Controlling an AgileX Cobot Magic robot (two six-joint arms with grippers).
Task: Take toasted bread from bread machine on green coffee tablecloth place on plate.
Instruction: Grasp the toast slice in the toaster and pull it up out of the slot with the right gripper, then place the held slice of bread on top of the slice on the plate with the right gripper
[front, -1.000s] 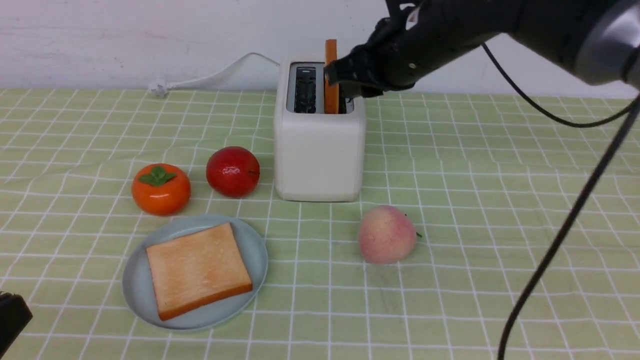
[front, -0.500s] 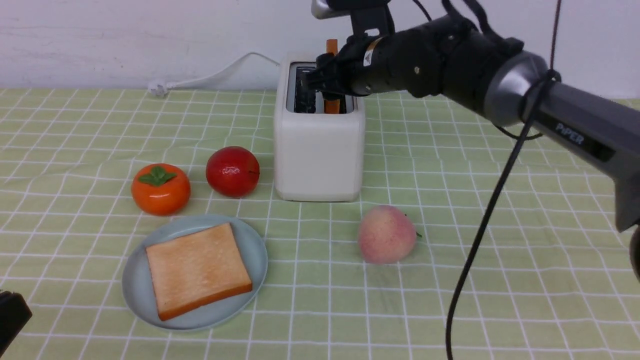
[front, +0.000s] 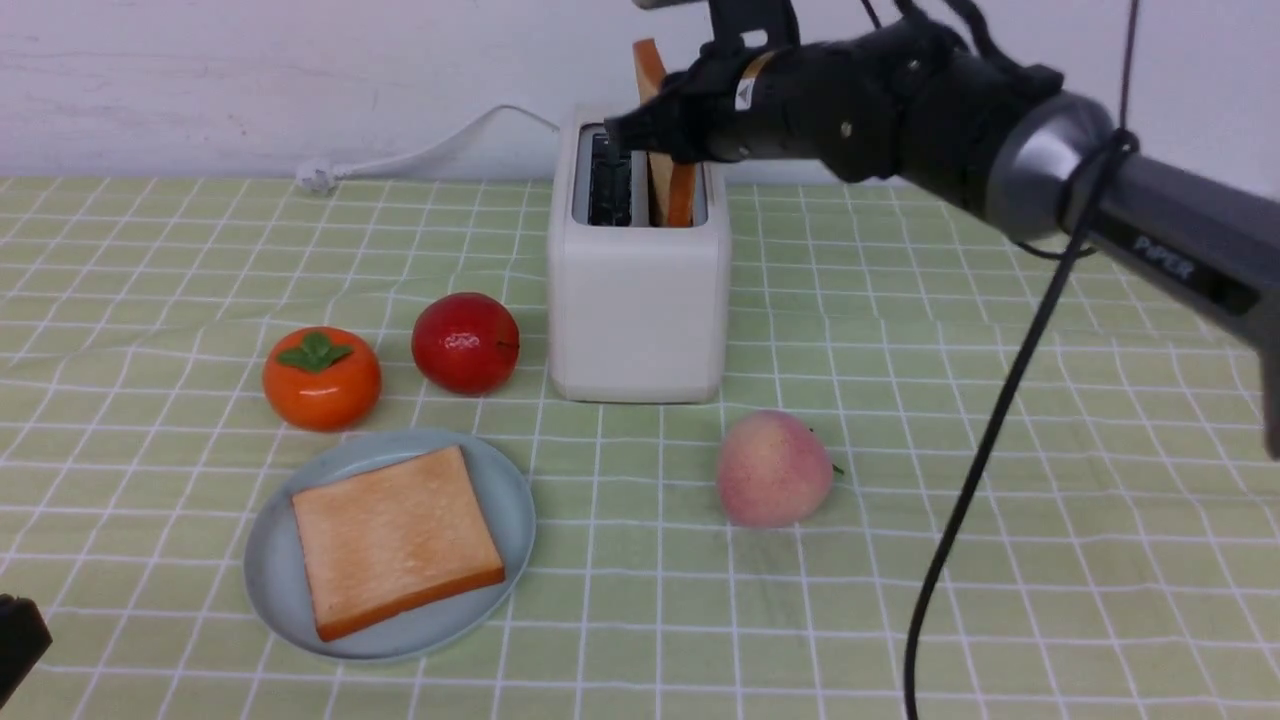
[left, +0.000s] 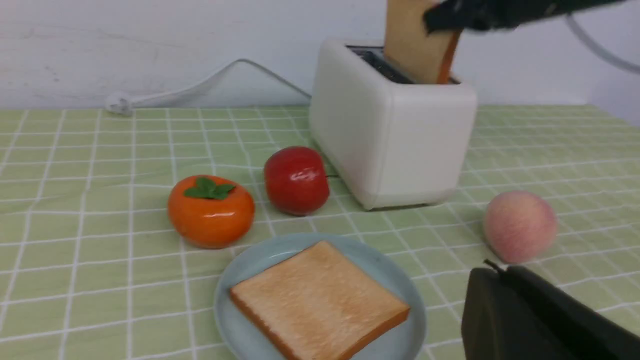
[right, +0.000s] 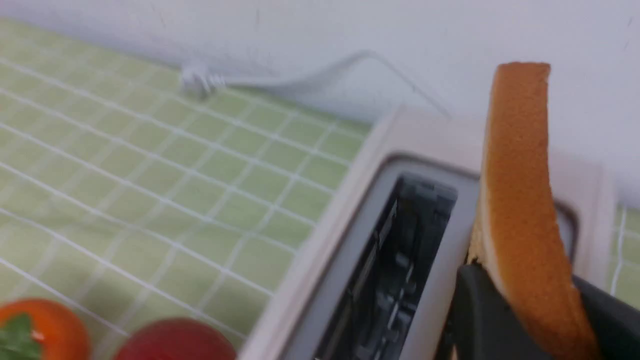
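Where black fingers (right: 475, 315) pinch it, thick orange-crusted toast (right: 520, 200) tilts.

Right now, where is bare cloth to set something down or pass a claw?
Open: tablecloth right of the toaster and peach; also the strip between plate and peach. Crowded: persimmon, apple, toaster and plate sit close together, and toast covers most of the plate.

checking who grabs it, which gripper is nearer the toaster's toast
Right. The right gripper grips the toast; the left gripper sits far off, left of the plate.
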